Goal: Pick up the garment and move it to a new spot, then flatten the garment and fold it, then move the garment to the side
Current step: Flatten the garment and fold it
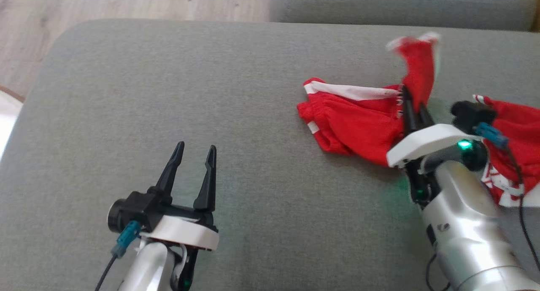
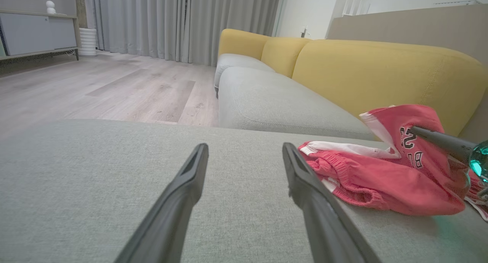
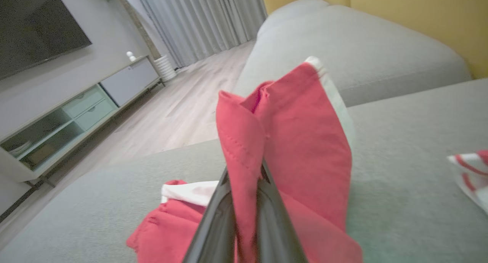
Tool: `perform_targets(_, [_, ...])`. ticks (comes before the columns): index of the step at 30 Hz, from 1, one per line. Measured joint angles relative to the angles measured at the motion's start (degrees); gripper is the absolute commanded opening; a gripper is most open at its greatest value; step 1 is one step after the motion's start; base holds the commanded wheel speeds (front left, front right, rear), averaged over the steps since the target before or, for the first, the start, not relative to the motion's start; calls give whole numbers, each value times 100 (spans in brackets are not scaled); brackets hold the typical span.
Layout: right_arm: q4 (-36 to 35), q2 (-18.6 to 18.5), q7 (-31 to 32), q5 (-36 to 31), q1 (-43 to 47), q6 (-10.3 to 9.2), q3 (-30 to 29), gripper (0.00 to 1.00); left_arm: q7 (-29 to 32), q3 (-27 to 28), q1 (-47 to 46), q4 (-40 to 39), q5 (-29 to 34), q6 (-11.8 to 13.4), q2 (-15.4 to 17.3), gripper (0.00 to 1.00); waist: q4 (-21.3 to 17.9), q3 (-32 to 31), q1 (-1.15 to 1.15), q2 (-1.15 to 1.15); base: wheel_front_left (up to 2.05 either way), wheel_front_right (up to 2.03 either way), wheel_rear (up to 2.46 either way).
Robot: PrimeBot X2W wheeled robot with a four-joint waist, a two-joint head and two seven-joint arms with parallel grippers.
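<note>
Right hand (image 1: 413, 101) pinches red garment (image 1: 354, 122), apparently lying crosswise; left hand (image 1: 196, 146) spread.

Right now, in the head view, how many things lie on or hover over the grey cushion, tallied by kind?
Garments: 2, the red garment pinched in the right claw, and a red-and-white cloth beside that arm, seemingly separate.
Claws: 2, the left claw open, the right claw shut.
Total: 4
</note>
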Motion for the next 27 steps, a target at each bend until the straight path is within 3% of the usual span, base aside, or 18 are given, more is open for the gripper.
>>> perform_targets(6, [-200, 0, -24, 409, 13, 0, 912, 0, 0, -3, 2, 11, -1, -1, 1, 100, 224, -70, 0, 0, 0, 0, 0])
perform_targets(21, [185, -3, 59, 667, 13, 0, 2246, 0, 0, 11, 35, 30, 0, -5, 1, 100, 387, -52, 0, 0, 0, 0, 0])
perform_targets(22, [216, -3, 122, 702, 13, 0, 2375, 5, 0, 12, 35, 31, 0, -5, 1, 100, 374, -51, 0, 0, 0, 0, 0])
perform_targets(23, [235, -3, 140, 735, 16, 0, 2495, 88, 0, 12, 35, 32, 0, -5, 1, 100, 358, -52, 0, 0, 0, 0, 0])
perform_targets(24, [248, -3, 187, 769, 18, 0, 2628, 100, 0, 12, 36, 38, 0, -5, 1, 100, 342, -57, 0, 0, 0, 0, 0])
perform_targets(27, [180, -10, 391, 939, 81, 0, 3143, 100, 0, 18, 37, 59, 0, -5, 0, 100, 293, -88, 0, 0, 0, 0, 0])
